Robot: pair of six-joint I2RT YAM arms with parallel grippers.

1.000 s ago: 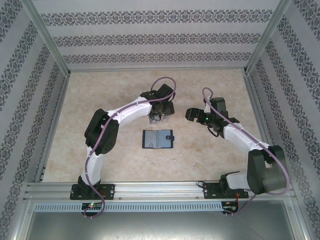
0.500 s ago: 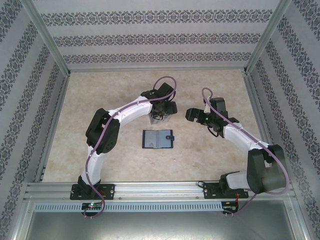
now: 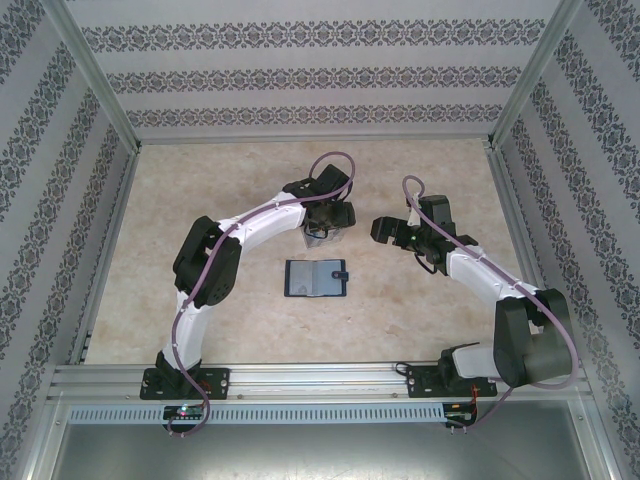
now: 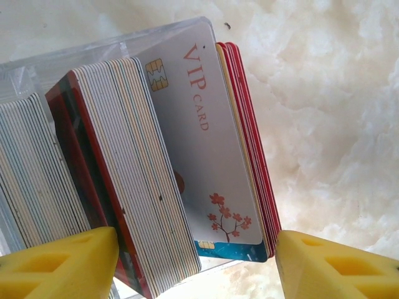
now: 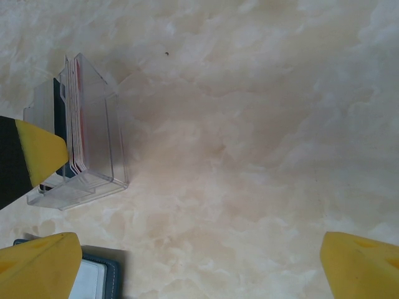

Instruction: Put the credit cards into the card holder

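Jaws apart, the left gripper [image 4: 196,268] is straddling upright thin red-and-white plastic credit cards [image 4: 206,137] in a clear plastic rack [image 4: 93,53]; the right gripper [image 5: 199,268] is gaping wide nearby.

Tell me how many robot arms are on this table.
2. The left arm reaches the clear card rack beyond the card holder; the right arm hovers beside that rack. None appears hidden.
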